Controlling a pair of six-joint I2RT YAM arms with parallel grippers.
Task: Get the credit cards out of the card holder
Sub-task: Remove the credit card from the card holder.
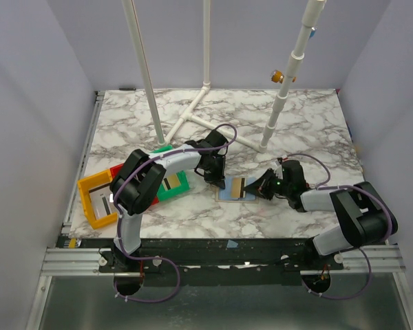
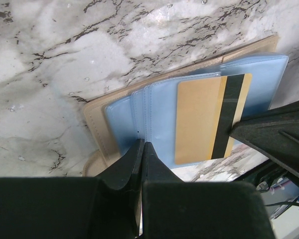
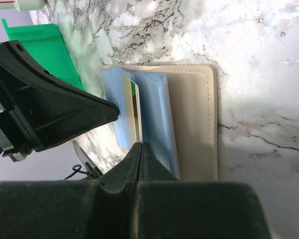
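Note:
The card holder [image 1: 227, 196] lies open on the marble, a beige sleeve [image 2: 97, 124] with pale blue plastic pockets [image 2: 159, 114]. A tan credit card with a black stripe [image 2: 199, 119] sticks partly out of a pocket. My left gripper [image 2: 142, 145] is shut, its tips pressed on the blue pocket's near edge; it also shows in the top view [image 1: 217, 181]. My right gripper [image 3: 140, 145] is shut on the card's edge [image 3: 133, 107]; it also shows in the top view [image 1: 259, 187]. Its finger [image 2: 269, 134] meets the card at the stripe. Another tan card shows in the green bin.
A green bin [image 1: 173, 184], a red bin [image 1: 117, 172] and a yellow bin [image 1: 96, 199] stand left of the holder. The green bin also shows in the right wrist view [image 3: 40, 50]. A white pipe frame [image 1: 193, 110] stands at the back.

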